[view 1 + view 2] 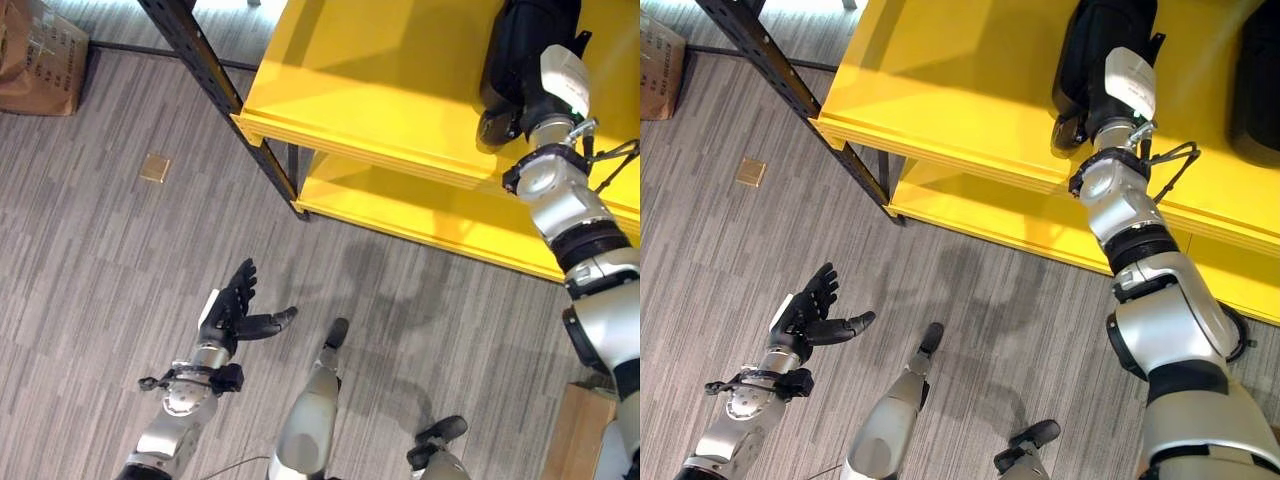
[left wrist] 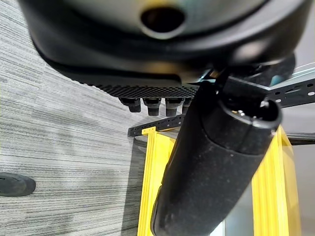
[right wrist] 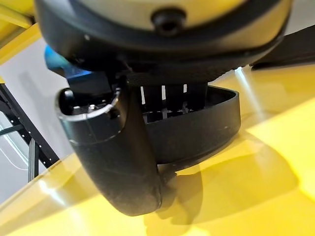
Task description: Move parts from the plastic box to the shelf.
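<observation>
Plastic, black and curved: the part (image 3: 197,123) looks stiff and fairly light, a moulded shell that should not bend, though its smooth skin could slip. It rests on the upper board of the yellow shelf (image 1: 380,70), at the far right of the scene. The right hand (image 1: 512,100) lies over it, fingers reaching across its rim and thumb down its outer wall, so it seems clasped at the rim, which is probably the best hold. A second dark part (image 1: 1255,80) sits further right on the same board. The lower board shows nothing on it. The left hand (image 1: 232,308) hangs low at near left over the grey floor (image 1: 100,250), fingers spread, holding nothing.
</observation>
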You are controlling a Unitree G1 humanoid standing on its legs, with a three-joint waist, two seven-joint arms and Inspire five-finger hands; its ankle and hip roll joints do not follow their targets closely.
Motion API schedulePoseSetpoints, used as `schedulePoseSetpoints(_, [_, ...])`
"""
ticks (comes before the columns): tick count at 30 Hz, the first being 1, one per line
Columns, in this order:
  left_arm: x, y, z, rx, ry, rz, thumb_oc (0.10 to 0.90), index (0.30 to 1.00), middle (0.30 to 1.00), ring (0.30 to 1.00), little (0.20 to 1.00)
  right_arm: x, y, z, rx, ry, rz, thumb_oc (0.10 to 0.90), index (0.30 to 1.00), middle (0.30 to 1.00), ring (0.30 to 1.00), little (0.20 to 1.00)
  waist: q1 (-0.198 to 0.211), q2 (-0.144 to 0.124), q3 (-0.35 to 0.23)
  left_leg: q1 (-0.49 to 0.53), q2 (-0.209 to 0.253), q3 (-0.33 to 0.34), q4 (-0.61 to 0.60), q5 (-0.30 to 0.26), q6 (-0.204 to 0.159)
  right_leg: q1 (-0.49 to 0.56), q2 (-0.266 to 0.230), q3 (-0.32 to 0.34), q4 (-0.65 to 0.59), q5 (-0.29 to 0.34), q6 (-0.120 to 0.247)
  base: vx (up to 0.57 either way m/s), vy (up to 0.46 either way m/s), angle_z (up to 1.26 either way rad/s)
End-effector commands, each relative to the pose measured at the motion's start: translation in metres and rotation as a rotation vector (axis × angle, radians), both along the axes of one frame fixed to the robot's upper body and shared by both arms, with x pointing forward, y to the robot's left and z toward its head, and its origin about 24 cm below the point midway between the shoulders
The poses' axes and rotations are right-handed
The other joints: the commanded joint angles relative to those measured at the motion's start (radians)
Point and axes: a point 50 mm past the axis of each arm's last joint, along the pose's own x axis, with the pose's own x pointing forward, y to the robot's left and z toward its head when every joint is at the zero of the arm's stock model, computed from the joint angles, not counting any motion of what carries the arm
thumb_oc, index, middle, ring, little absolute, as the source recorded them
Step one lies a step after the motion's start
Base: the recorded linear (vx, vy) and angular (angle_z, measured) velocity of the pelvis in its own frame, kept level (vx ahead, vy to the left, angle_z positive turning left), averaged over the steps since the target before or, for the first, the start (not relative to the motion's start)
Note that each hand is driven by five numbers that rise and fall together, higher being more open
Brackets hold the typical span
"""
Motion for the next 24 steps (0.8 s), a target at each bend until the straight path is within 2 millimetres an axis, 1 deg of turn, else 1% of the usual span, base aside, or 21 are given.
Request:
schedulePoseSetpoints(1, [0.004, -0.008, 0.029, -0.04, -0.163, -0.043, 0.9, 1.0, 1.0, 1.0, 1.0, -0.011, 0.019, 0.072, -0.091, -0.238, 0.049, 0.9, 1.0, 1.0, 1.0, 1.0, 0.009, -0.021, -0.04, 0.058, 0.021, 0.094, -0.036, -0.046, 0.066, -0.012, -0.042, 0.096, 0.094, 0.1, 0.046, 0.0, 0.0, 0.0])
schedulePoseSetpoints(5, [0.004, -0.007, 0.029, -0.04, -0.163, -0.039, 0.9, 1.0, 1.0, 1.0, 1.0, -0.011, 0.025, 0.073, -0.11, -0.233, 0.062, 0.9, 1.0, 1.0, 1.0, 1.0, 0.005, -0.025, -0.039, 0.06, 0.022, 0.096, -0.038, -0.047, 0.067, -0.013, -0.043, 0.101, 0.095, 0.099, 0.046, 0.0, 0.0, 0.0])
schedulePoseSetpoints(10, [0.003, -0.005, 0.029, -0.038, -0.163, -0.023, 0.9, 1.0, 1.0, 1.0, 1.0, -0.012, 0.038, 0.078, -0.131, -0.25, 0.11, 0.9, 1.0, 1.0, 1.0, 1.0, -0.004, -0.03, -0.04, 0.065, 0.026, 0.103, -0.037, -0.05, 0.065, -0.016, -0.042, 0.109, 0.097, 0.097, 0.044, 0.0, 0.0, 0.0])
schedulePoseSetpoints(11, [0.003, -0.005, 0.029, -0.038, -0.163, -0.023, 0.9, 1.0, 1.0, 1.0, 1.0, -0.012, 0.038, 0.078, -0.132, -0.25, 0.11, 0.9, 1.0, 1.0, 1.0, 1.0, -0.004, -0.03, -0.04, 0.065, 0.026, 0.103, -0.037, -0.05, 0.065, -0.016, -0.042, 0.11, 0.097, 0.097, 0.044, 0.0, 0.0, 0.0])
schedulePoseSetpoints(14, [0.003, -0.002, 0.028, -0.035, -0.162, -0.01, 0.9, 1.0, 1.0, 1.0, 1.0, -0.015, 0.052, 0.084, -0.155, -0.278, 0.16, 0.9, 1.0, 1.0, 1.0, 1.0, -0.011, -0.036, -0.038, 0.07, 0.029, 0.106, -0.037, -0.05, 0.064, -0.015, -0.039, 0.115, 0.095, 0.099, 0.043, 0.0, 0.0, 0.0])
schedulePoseSetpoints(17, [0.003, 0.0, 0.028, -0.031, -0.157, -0.006, 0.9, 1.0, 1.0, 1.0, 1.0, -0.017, 0.062, 0.089, -0.189, -0.298, 0.188, 0.9, 1.0, 1.0, 1.0, 1.0, -0.016, -0.041, -0.04, 0.072, 0.03, 0.11, -0.038, -0.051, 0.062, -0.014, -0.038, 0.117, 0.092, 0.102, 0.044, 0.0, 0.0, 0.0])
schedulePoseSetpoints(24, [0.003, 0.002, 0.029, -0.03, -0.16, 0.015, 0.9, 1.0, 1.0, 1.0, 1.0, -0.024, 0.072, 0.092, -0.19, -0.345, 0.242, 0.9, 1.0, 1.0, 1.0, 1.0, -0.025, -0.043, -0.042, 0.077, 0.031, 0.11, -0.039, -0.051, 0.061, -0.011, -0.035, 0.123, 0.09, 0.098, 0.042, 0.0, 0.0, 0.0])
